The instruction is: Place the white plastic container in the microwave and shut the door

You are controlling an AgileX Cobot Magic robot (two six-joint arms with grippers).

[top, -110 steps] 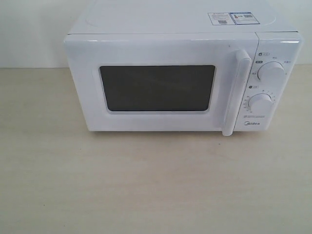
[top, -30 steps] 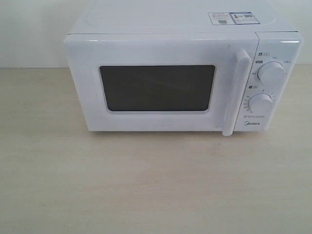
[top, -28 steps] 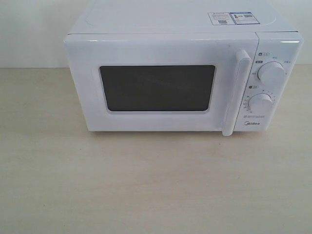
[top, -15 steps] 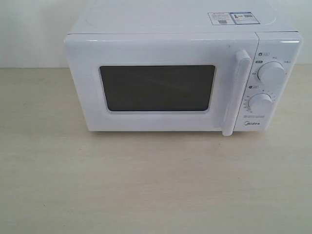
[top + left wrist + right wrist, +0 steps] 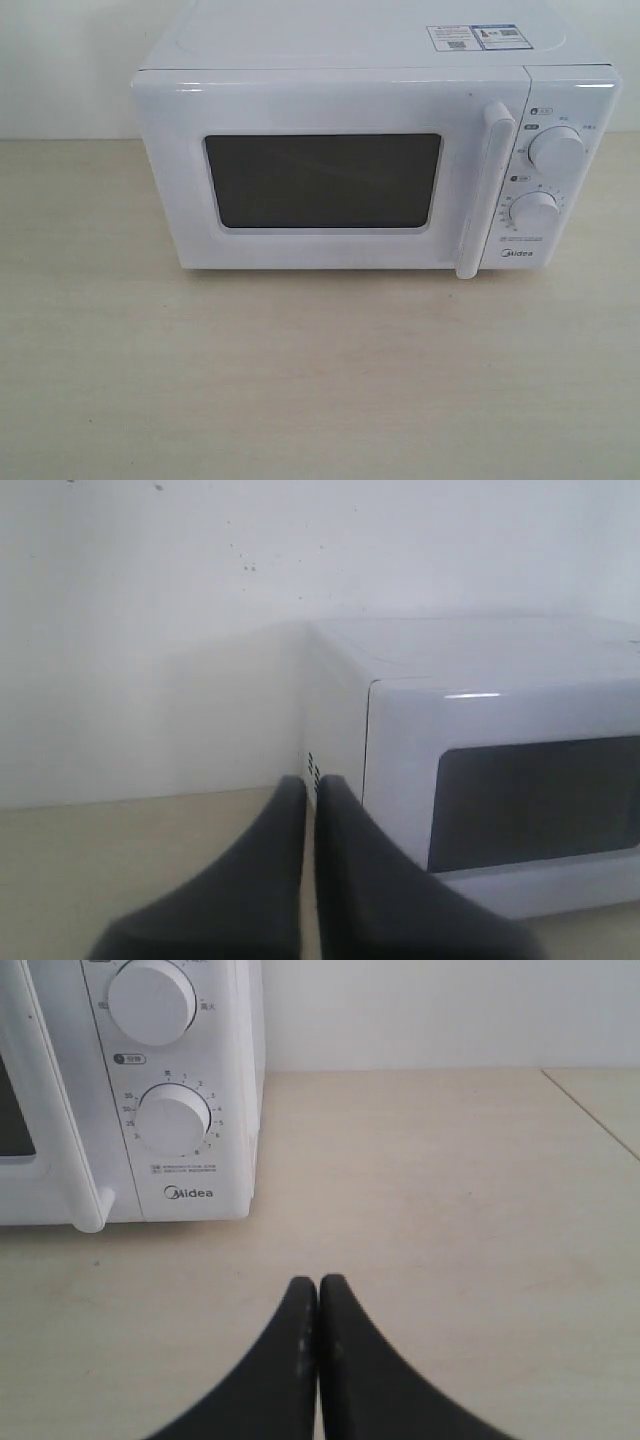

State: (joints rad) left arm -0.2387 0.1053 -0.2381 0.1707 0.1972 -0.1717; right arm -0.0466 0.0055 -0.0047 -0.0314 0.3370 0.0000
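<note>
Presently: large white boxy microwave [image 5: 330, 45], mesh-windowed white door [image 5: 322, 180] shut, upright white bar handle [image 5: 485, 190] nearer right gripper [image 5: 318, 1284]. Right and left gripper [image 5: 310, 782]: fingers closed, empty.

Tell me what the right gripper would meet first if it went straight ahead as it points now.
Probably nothing close: the right gripper points over bare table, passing beside the microwave, toward the wall behind. Depth is unclear.

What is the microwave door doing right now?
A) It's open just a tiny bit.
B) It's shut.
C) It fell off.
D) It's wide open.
B: the door lies flush with the front of the microwave, with its handle right beside the knobs.
</note>
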